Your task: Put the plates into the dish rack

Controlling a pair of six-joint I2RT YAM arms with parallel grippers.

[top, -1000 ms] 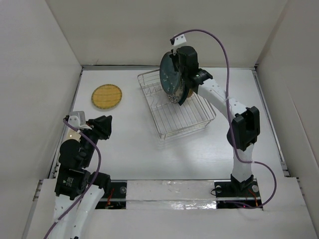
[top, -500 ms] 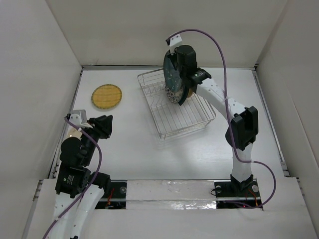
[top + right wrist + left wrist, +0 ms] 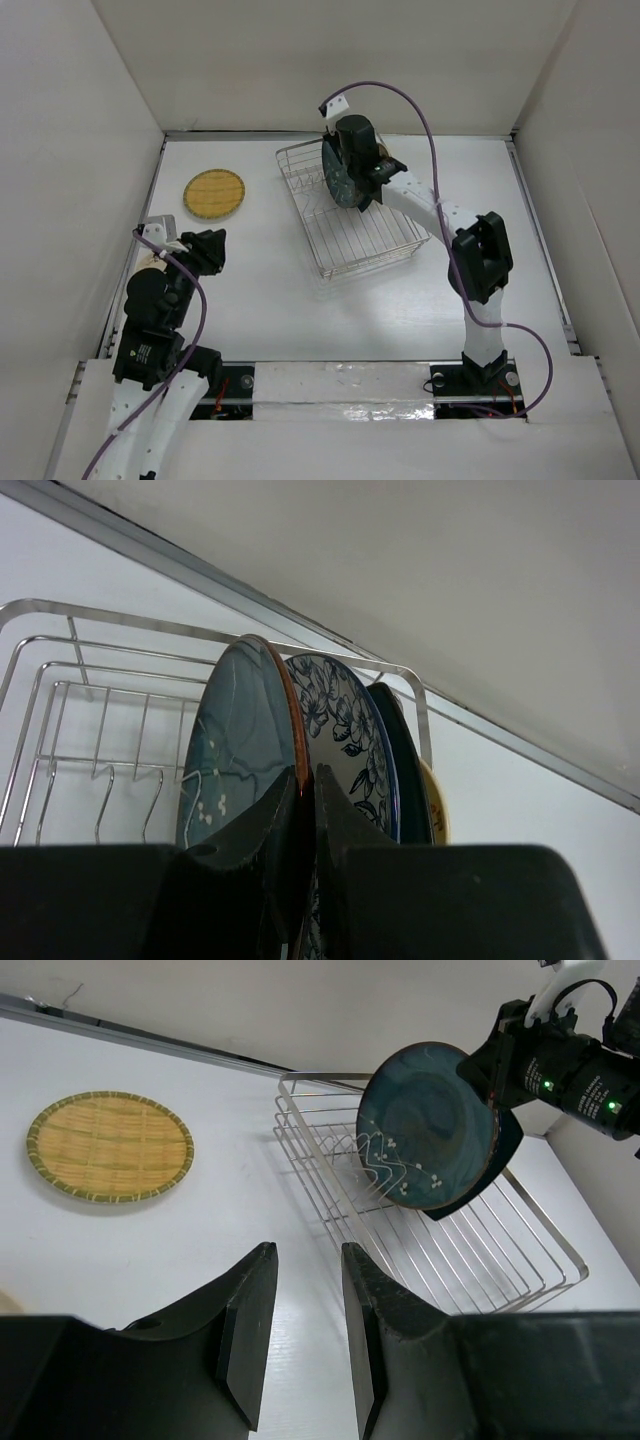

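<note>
One white worktop (image 3: 270,300), pale walls (image 3: 350,60) around. We see right gripper (image 3: 305,777) pinching teal plate (image 3: 425,1125) by rim, upright over dish rack (image 3: 365,240); left gripper (image 3: 307,1260) spread, empty.

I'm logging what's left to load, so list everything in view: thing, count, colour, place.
woven plate: one, yellow-brown, flat on the table, far left.
round plate: one, dark teal, upright over the rack's far end, gripped.
floral plate: one, blue-patterned, upright behind it.
dark plate: one, teal, edge only, behind the floral plate.
yellowish plate: one, edge only, rearmost.
dish rack: one, silver wire, mid-table.
table: one, white.
left fingers: black, open, empty, above the table.
right fingers: black, shut on the round plate.
</note>
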